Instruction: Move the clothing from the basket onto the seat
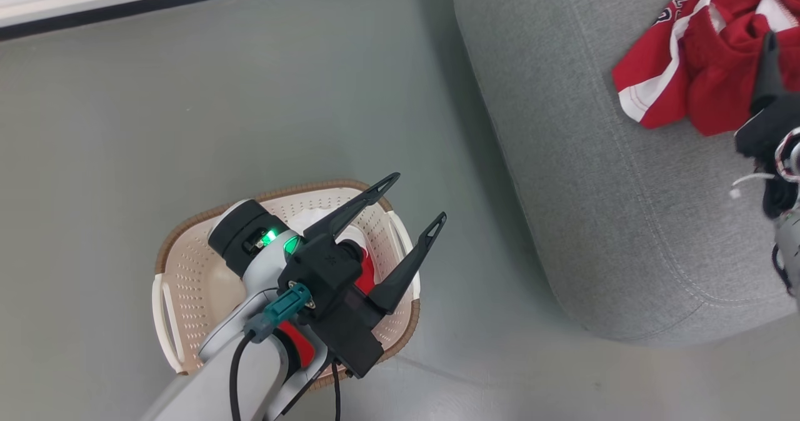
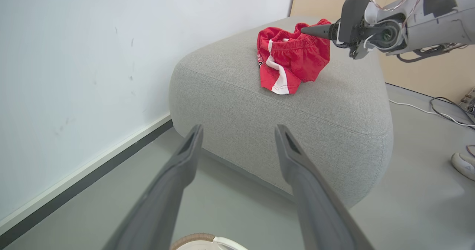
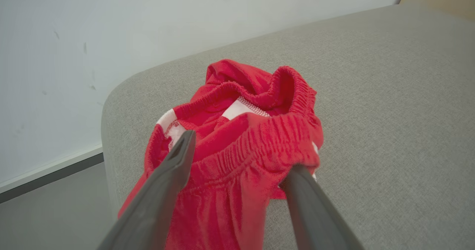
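Two red garments are showing. The shorts (image 1: 700, 65) are lying bunched on the one grey seat (image 1: 594, 190) at 2 o'clock, and a second garment (image 1: 367, 273) is sitting in the one basket (image 1: 194, 271) at 7 o'clock. The left gripper (image 1: 417, 197) is hovering over the basket, spread wide and empty, pointing toward 1 o'clock. The right gripper (image 3: 241, 153) is sitting at 2 o'clock, released, straddling the shorts' waistband.

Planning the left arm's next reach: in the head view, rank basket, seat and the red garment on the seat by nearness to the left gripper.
1. basket, directly under the left gripper.
2. seat, to its right.
3. red garment, farther right on the seat.
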